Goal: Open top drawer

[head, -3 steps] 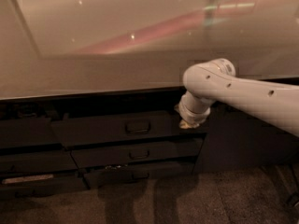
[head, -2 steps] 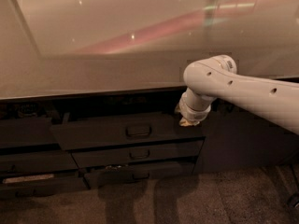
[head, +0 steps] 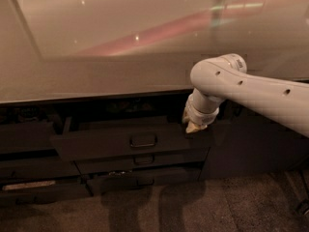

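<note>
Glossy worktop (head: 96,76) up top, gripper (head: 195,126) below its front edge, at right end of partly-open top drawer (head: 96,144), grip state unclear.

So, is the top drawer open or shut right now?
Partly open: the top drawer juts forward of the drawer fronts below. The gripper sits at its upper right corner.
</note>
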Controlling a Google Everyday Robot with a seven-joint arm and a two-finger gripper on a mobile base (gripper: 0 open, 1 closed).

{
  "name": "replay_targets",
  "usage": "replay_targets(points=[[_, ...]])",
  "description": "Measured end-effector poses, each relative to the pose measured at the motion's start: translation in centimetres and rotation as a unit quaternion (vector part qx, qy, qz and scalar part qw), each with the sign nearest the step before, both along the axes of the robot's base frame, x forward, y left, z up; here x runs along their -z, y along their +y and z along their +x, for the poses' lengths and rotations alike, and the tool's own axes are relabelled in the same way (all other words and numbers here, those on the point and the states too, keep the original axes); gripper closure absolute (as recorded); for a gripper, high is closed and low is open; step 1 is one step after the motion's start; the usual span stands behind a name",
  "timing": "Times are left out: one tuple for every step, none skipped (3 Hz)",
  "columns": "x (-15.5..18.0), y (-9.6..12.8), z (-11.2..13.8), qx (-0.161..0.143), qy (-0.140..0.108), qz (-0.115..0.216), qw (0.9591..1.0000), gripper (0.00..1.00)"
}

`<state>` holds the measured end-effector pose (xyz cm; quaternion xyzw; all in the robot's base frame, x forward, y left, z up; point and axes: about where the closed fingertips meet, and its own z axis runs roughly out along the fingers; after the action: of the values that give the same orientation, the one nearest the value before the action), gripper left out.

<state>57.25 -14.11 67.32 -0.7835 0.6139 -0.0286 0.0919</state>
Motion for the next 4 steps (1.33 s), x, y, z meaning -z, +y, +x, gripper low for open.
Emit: replay_targets(points=[[-0.2, 0.2, -0.6, -0.004, -0.005, 0.007, 1.0, 1.0], [-0.2, 0.3, -0.9, -0.006, -0.004, 0.009, 0.9999, 1.0], [0.0, 0.3, -1.4, -0.008, -0.002, 0.011, 0.9999, 1.0], [0.1, 0.5, -2.2, -0.013, 0.001, 0.015, 0.9998, 1.0]])
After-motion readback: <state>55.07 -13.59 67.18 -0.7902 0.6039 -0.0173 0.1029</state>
